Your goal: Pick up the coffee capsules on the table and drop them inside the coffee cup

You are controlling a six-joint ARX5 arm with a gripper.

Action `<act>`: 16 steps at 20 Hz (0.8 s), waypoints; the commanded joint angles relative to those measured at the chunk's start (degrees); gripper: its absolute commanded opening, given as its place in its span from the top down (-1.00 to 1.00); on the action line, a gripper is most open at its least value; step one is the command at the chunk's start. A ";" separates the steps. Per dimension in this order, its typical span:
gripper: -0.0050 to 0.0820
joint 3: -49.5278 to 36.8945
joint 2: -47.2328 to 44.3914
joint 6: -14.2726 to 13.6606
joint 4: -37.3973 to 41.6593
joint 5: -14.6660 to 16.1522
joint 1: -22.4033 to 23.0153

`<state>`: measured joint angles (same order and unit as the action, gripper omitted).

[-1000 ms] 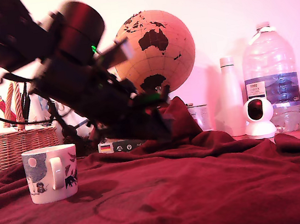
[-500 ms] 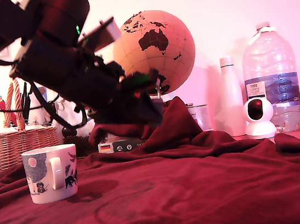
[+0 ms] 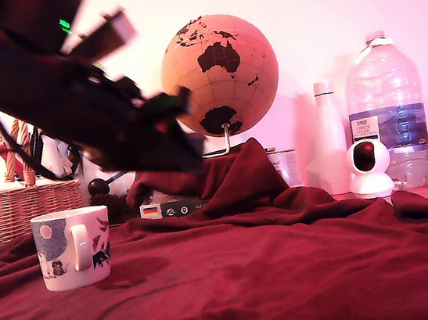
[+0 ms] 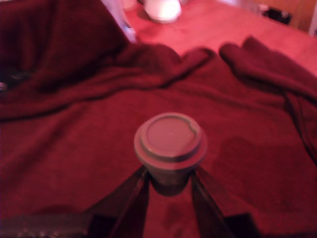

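— Gripper (image 4: 169,184) status first, please. What do you have?

— From my wrist feed, its two dark fingers (image 4: 130,198) are pressed against the narrow body of the coffee capsule (image 4: 170,146), one on each side. The capsule's wide flat rim faces the camera, and I see it held clear above the cloth. In the exterior view the gripper end is a dark blur up above the cloth, so I can't confirm the hold from there.

— Understood. Walk me through the scene, big things down.

— I'm looking at the table (image 3: 308,274), draped in wrinkled maroon cloth that bunches into a peak near the middle. Behind it I see a globe (image 3: 220,74). On the exterior view's right stand a large water bottle (image 3: 386,110), a white bottle (image 3: 330,141), and a small white camera (image 3: 371,168). A wicker basket (image 3: 16,211) sits on that view's left.

— And the cup?

— I see the coffee cup (image 3: 73,247) upright on the cloth at the exterior view's left, handle toward the camera, below the arm.
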<state>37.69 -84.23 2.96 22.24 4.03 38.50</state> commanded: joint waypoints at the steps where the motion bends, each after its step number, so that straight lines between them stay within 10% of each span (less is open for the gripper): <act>1: 0.59 -1.88 2.32 0.04 0.15 -0.04 -0.98; 16: 0.59 -10.78 18.56 1.11 -4.74 -2.19 -11.02</act>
<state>28.73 -66.32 3.99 17.54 1.87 27.99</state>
